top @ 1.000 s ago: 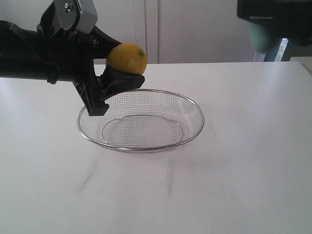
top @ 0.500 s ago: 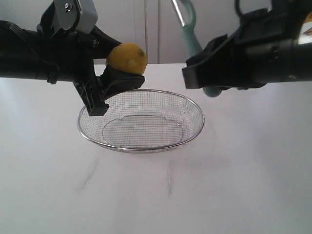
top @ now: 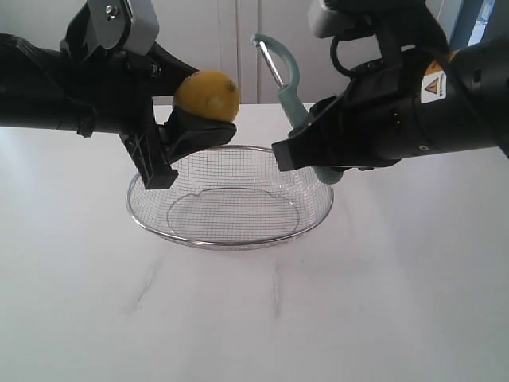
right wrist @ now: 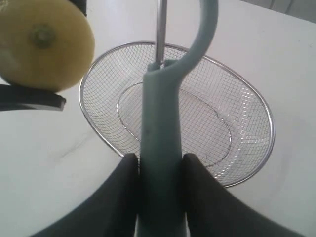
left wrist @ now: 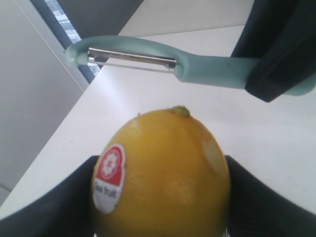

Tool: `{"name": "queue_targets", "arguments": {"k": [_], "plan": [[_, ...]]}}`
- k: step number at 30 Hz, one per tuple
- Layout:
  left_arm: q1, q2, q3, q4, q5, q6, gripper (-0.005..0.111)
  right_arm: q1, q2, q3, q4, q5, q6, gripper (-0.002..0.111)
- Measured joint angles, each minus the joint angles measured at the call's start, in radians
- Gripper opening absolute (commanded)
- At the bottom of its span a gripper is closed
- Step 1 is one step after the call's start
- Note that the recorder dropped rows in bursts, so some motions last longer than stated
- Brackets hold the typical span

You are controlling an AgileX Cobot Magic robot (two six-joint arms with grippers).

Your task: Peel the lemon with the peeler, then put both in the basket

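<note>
My left gripper (top: pixel 195 107) is shut on the yellow lemon (top: pixel 207 95), held in the air above the back left rim of the wire mesh basket (top: pixel 314 219). In the left wrist view the lemon (left wrist: pixel 163 173) shows its white-and-red sticker. My right gripper (top: pixel 306 147) is shut on the handle of the pale teal peeler (top: pixel 285 79), whose blade end points up, a short way right of the lemon and apart from it. In the right wrist view the peeler (right wrist: pixel 160 128) sits between the dark fingers (right wrist: pixel 121 197) over the basket (right wrist: pixel 256 103).
The basket stands empty on a white table (top: pixel 398 302). A pale wall with cabinet lines (top: pixel 246 48) rises behind the table's far edge.
The right arm has come in from the upper right and moved left with the peeler, bringing its head close to the lemon. The left arm and lemon have stayed still.
</note>
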Motion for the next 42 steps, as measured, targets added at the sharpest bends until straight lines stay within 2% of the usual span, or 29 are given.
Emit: {"name": "queue_targets", "arguments": {"k": [4, 11, 20, 33, 42], "plan": [[0.0, 0.0, 0.0, 0.019, -0.017, -0.018, 0.0, 0.0, 0.0, 0.0, -0.008, 0.0, 0.0, 0.0], [0.0, 0.0, 0.0, 0.174, -0.139, -0.203, 0.0, 0.0, 0.002, 0.0, -0.074, -0.008, 0.0, 0.0], [0.0, 0.06, 0.0, 0.223, -0.307, -0.228, 0.0, 0.0, 0.053, 0.0, -0.134, -0.096, 0.0, 0.0], [0.0, 0.268, -0.094, 0.227, -0.357, -0.219, 0.0, -0.024, 0.106, 0.0, -0.14, -0.159, 0.0, 0.0], [0.0, 0.346, -0.108, 0.227, -0.377, -0.219, 0.0, -0.09, 0.184, -0.021, -0.14, -0.225, 0.023, 0.0]]}}
